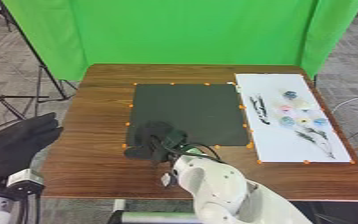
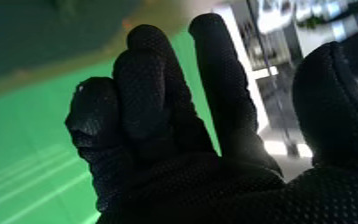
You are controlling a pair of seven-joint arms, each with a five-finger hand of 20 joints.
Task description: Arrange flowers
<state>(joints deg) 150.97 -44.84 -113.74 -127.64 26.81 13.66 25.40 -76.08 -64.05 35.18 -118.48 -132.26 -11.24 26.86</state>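
In the head view my right hand (image 1: pixel 153 139) is over the near left corner of the dark green mat (image 1: pixel 186 107). In the right wrist view the right hand (image 2: pixel 189 182) is open, fingers fairly straight, holding nothing. My left hand (image 1: pixel 17 142) stands open beyond the table's left edge. To the right of the mat lies a white sheet (image 1: pixel 280 142). On it are a dark blue bloom (image 1: pixel 290 94), a pink bloom (image 1: pixel 286 108), a light blue bloom (image 1: pixel 287 121) and several other small blooms. Dark stems (image 1: pixel 261 110) lie at its left side, and leafy sprigs (image 1: pixel 318 140) near its front.
Small orange markers line the edges of the mat and sheet on the brown wooden table (image 1: pixel 104 130). A green backdrop (image 1: pixel 193 35) hangs behind it. Black stand legs (image 1: pixel 42 75) rise beyond the left edge. My right forearm (image 1: pixel 215 182) crosses the table's front edge.
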